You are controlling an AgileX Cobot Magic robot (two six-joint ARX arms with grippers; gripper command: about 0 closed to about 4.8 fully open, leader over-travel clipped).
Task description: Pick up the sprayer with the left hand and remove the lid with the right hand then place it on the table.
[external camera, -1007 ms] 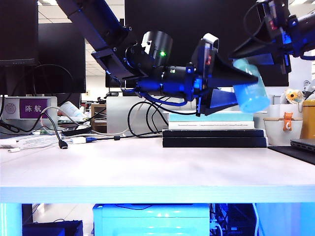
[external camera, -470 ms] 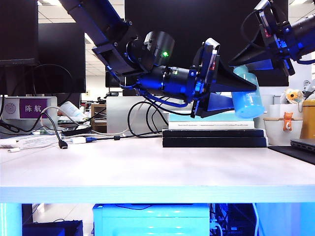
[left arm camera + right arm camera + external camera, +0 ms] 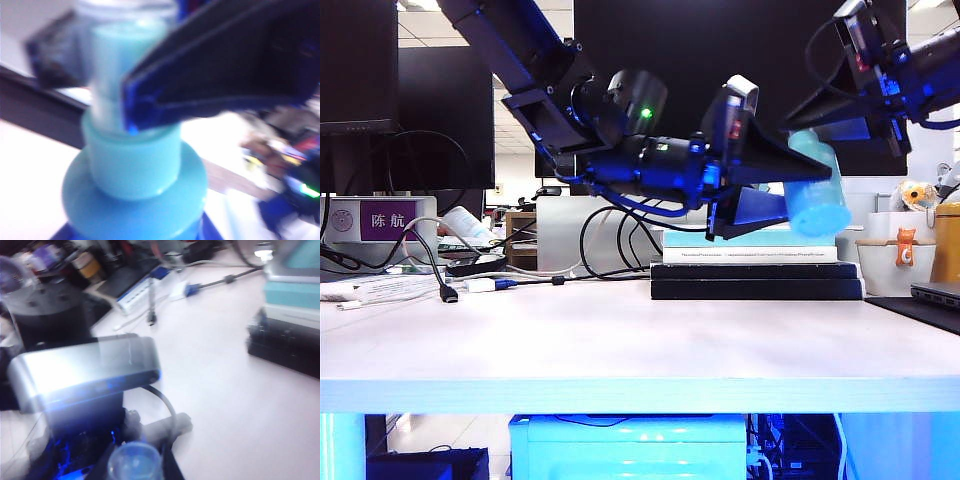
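Since earlier frame, sprayer (image 3: 815, 190) sits less tilted; left gripper (image 3: 798, 190) stays at about the same height; right gripper (image 3: 812, 118) stays at sprayer top.

White bench (image 3: 620, 340): bare in front, book stack (image 3: 755, 270) behind.

Left gripper clamps sprayer body, holding it in air above book stack.

Right gripper clenched on lid (image 3: 135, 460) at narrow spray head; in left wrist view, one finger (image 3: 220, 65) lies across clear lid (image 3: 125, 30), lid on neck.

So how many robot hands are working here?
2. The left black wedge-fingered hand holds the teal plastic spray bottle above the stacked books; the right hand pinches its clear plastic cap.
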